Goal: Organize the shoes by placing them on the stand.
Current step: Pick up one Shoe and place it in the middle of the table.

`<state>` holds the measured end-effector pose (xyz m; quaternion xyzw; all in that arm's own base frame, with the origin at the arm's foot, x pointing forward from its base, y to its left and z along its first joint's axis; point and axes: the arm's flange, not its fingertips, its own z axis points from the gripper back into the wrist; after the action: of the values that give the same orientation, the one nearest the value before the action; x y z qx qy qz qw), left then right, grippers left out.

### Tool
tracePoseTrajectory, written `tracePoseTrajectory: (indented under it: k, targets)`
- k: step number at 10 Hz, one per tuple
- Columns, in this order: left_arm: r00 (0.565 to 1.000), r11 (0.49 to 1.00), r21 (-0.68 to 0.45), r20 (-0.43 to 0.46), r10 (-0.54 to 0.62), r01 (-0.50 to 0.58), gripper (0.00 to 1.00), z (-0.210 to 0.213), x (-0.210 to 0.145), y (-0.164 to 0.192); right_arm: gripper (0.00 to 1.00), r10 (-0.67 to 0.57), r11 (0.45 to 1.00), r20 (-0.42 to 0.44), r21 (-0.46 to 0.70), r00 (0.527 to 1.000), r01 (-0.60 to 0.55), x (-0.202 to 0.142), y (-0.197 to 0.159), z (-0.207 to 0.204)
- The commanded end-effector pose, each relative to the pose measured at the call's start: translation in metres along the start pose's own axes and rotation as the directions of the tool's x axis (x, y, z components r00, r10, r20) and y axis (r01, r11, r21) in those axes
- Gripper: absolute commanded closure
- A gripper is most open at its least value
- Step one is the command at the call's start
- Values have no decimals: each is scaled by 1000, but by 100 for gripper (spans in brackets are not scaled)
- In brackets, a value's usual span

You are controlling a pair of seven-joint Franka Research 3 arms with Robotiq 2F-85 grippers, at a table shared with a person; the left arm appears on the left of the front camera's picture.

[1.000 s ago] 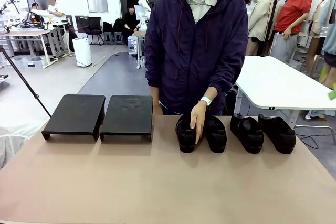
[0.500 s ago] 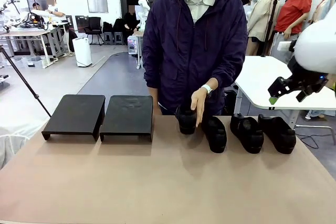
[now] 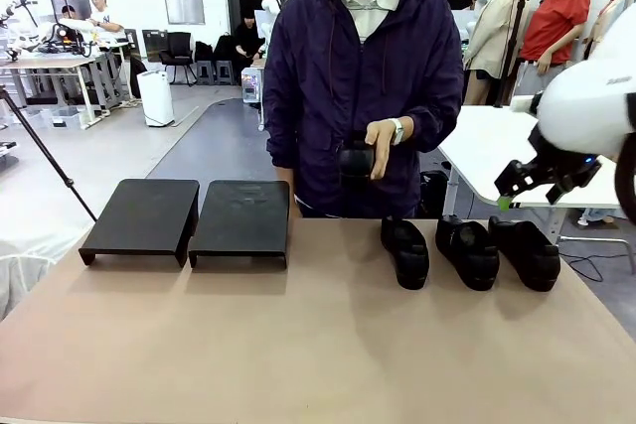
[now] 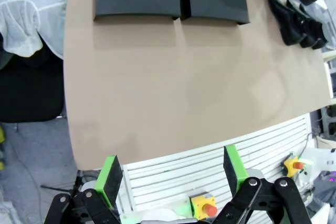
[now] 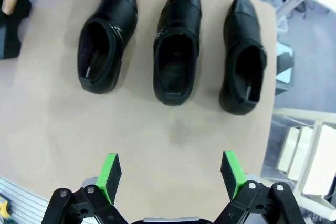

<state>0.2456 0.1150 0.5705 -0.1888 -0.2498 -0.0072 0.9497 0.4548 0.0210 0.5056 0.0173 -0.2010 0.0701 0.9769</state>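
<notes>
Front view: on the surface [image 3: 298, 345], the stand [image 3: 238, 215] is seen bare at left; three shoes [image 3: 467, 250] are lined up at right, and a fourth shoe [image 3: 355, 161] is held up by the person's hand [image 3: 383, 134]. That hand could be struck if the right gripper [image 3: 532, 186] is lowered nearby. Both it and the left gripper [image 4: 170, 174] are spread wide, with nothing held or touched.

White right arm [image 3: 596, 106]; black jaws, green pads [image 5: 108, 176]. Person [image 3: 363, 86]: purple hooded jacket [image 3: 308, 86], wristband [image 3: 397, 130].
</notes>
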Motion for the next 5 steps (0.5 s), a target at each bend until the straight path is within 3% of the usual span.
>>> tracePoseTrajectory:
  k: [1, 3, 5]
  targets:
    - [1000, 1000, -2, 2, -7, 7, 0, 0, -1, 2, 0, -38, 999, -6, 17, 999, 38, 37, -7, -39]
    - [1000, 1000, -2, 2, -7, 7, 0, 0, -1, 2, 0, -130, 989, -10, 64, 991, 130, 18, -70, -10]
    - [1000, 1000, -2, 2, -7, 7, 0, 0, -1, 2, 0, -219, 967, -99, 113, 971, 230, -33, -149, 23]
